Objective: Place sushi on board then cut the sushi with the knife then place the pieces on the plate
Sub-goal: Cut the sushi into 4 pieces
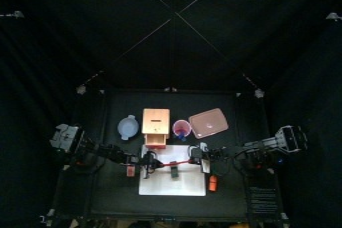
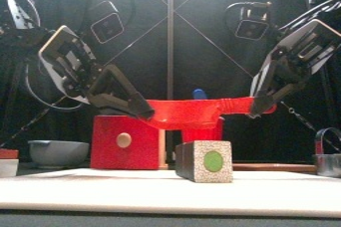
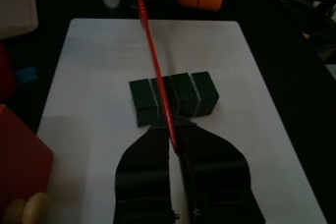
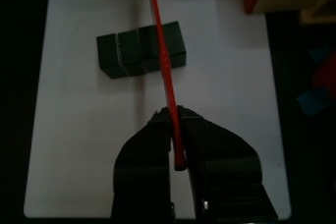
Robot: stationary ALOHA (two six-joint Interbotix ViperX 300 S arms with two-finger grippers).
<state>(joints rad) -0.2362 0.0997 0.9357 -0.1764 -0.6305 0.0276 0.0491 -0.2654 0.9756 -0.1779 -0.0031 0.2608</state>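
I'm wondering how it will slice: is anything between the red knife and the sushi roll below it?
Nothing visible does. The left gripper and right gripper hold the red knife level above the sushi roll on the white board, with only open air between them.

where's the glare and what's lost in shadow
Top view: the white board glares; curtains go black. Front view: left claw and right claw dark, the red knife between them lit. Wrist views: board evenly lit, sushi roll very dark.
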